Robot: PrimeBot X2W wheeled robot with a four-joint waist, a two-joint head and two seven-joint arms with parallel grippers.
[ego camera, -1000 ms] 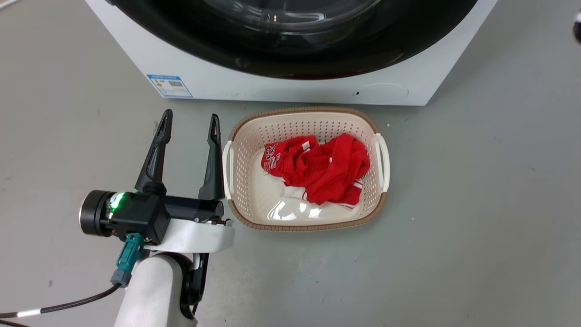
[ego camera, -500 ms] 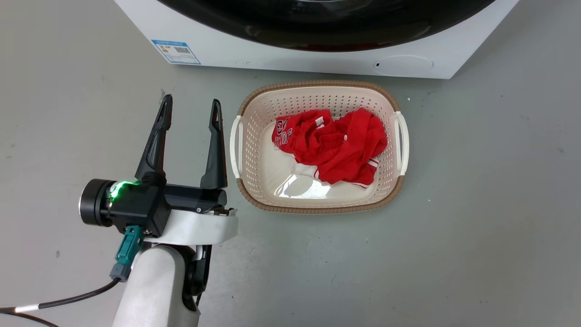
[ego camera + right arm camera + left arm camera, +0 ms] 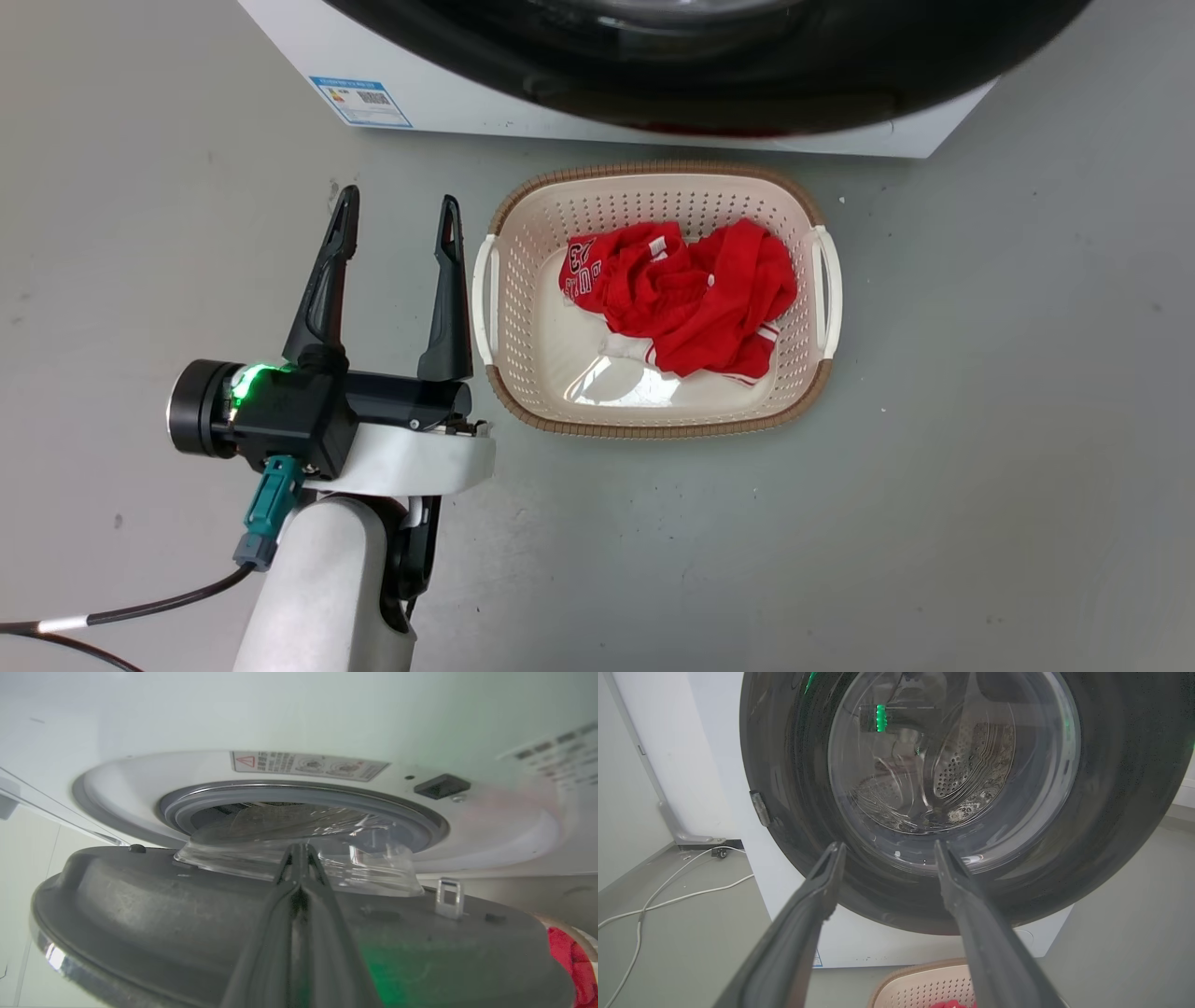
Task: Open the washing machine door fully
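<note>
1 door, 1 basket

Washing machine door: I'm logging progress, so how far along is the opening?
Done: the washing machine door is unlatched and ajar, with its glass bowl partly out of the grey gasket. In hand: the right gripper, fingers shut together, reaches across the door's inner face in the gap. Still to do: swinging it fully open. The left gripper hangs open, touching nothing.

Bright, even light with soft shadows on the floor. White glare pools in the basket bottom. Green glow reflects in the washing machine door. The right hand is blurred close up, and the wrist views bow at their edges.
</note>
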